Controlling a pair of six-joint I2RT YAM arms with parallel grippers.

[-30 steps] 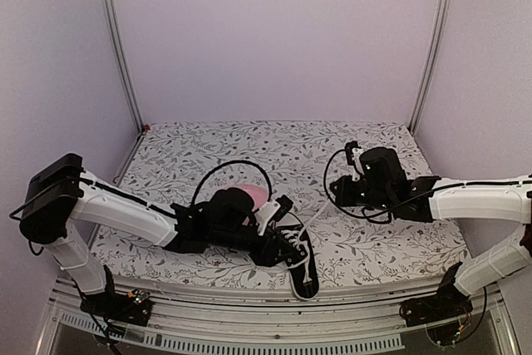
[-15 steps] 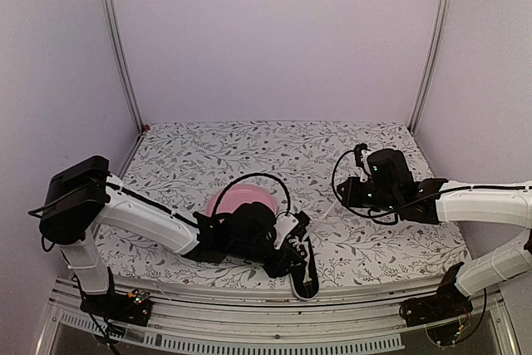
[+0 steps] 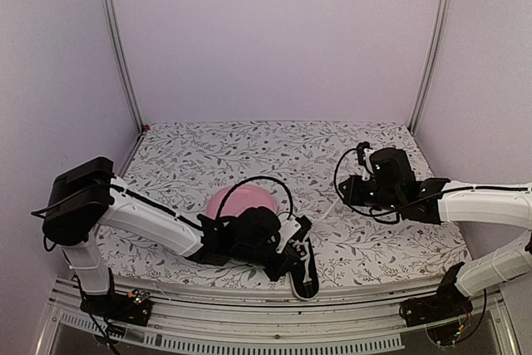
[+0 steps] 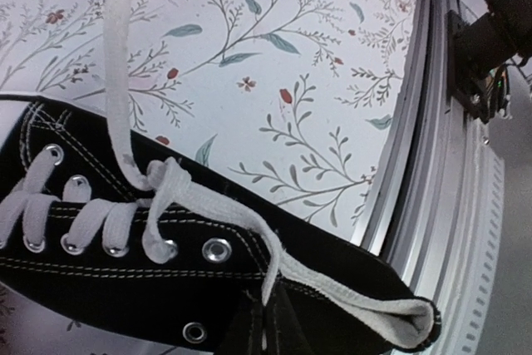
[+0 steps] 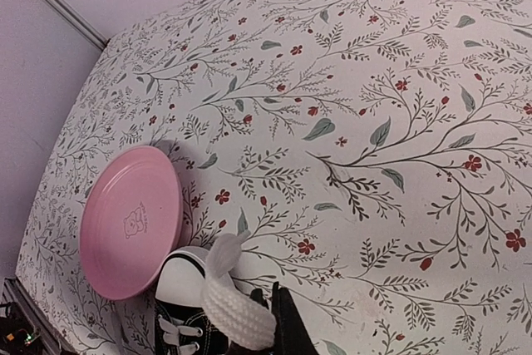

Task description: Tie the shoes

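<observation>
- The right gripper [image 3: 342, 195] is clamped on the taut lace [image 5: 237, 312]. The woven end bunches up beside one dark finger in the right wrist view.
- From that grip the taut lace runs as a straight white line over the cloth, down to the top eyelets of the sneaker [image 3: 305, 276].
- The left gripper [image 4: 264, 323] sits low over the sneaker's ankle opening, its jaws drawn together on the short lace [image 4: 268, 276] — this strand drops from the crossed laces and vanishes between the two dark fingers.
- The sneaker stands upright on its white sole close to the table's near edge. Its heel is toward the metal rail [image 4: 432, 205] and its white toe cap points to the far side.
- The pink plate [image 3: 237, 199] lies flat just beside the toe, on the sneaker's left and a little farther back — whether they touch cannot be told.
- The left arm [image 3: 150, 222] reaches across the plate's near rim.
- A floral cloth [image 3: 208, 147] covers the table under all of it.
</observation>
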